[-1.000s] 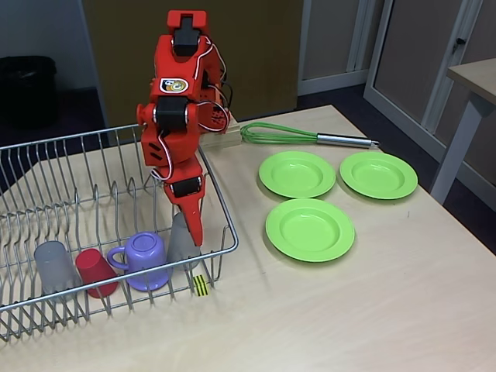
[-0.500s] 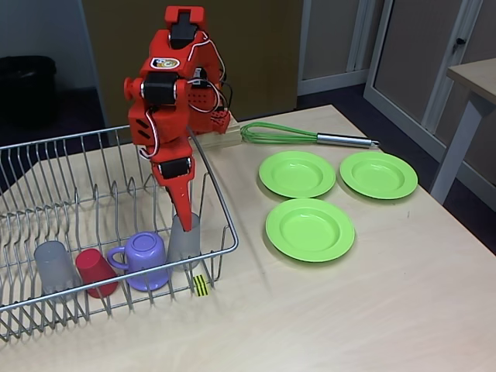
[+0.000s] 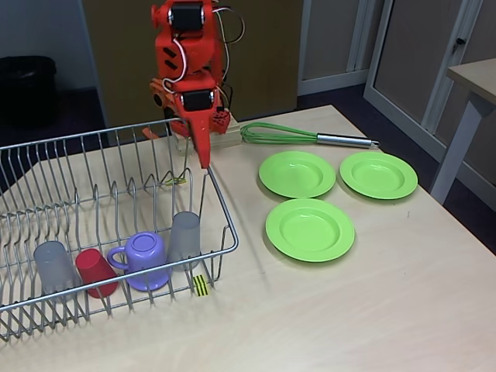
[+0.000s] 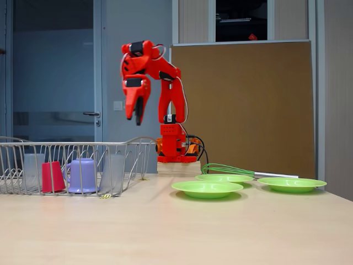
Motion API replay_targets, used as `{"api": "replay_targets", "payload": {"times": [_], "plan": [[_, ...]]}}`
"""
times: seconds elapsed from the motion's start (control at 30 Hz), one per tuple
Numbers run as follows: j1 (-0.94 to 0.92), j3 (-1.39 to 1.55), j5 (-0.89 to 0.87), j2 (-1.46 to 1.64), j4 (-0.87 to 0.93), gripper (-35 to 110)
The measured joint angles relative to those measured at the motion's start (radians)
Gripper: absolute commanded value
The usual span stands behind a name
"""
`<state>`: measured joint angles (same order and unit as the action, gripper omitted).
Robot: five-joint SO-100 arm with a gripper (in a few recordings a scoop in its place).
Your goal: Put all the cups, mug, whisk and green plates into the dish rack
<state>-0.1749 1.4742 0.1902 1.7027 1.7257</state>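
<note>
Wooden table (image 3: 372,310), three cups (image 3: 186,239) and one mug (image 3: 143,260) racked, three green plates (image 3: 310,229), one whisk (image 3: 306,137), gripper (image 3: 204,159) part open, empty.

A second table (image 3: 474,77) stands right of the wooden table (image 3: 372,310).

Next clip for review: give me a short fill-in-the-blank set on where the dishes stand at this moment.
1. The dish rack holds the purple mug and ____ cups.
2. ____ green plates lie on the table.
3. The whisk lies on the ____, outside the rack.
4. The gripper carries ____.

Missing words: three; three; table; nothing
</note>
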Motion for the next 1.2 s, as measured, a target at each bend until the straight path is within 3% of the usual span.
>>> {"api": "replay_targets", "payload": {"times": [0.17,0.53,0.83,1.2], "plan": [[0.267,0.213,-0.374,0.178,-0.063,31],[0.922,0.495,-1.195,0.230,-0.463,22],[1.227,0.529,-1.489,0.044,-0.733,21],[1.460,0.344,-1.867,-0.267,-0.853,29]]}}
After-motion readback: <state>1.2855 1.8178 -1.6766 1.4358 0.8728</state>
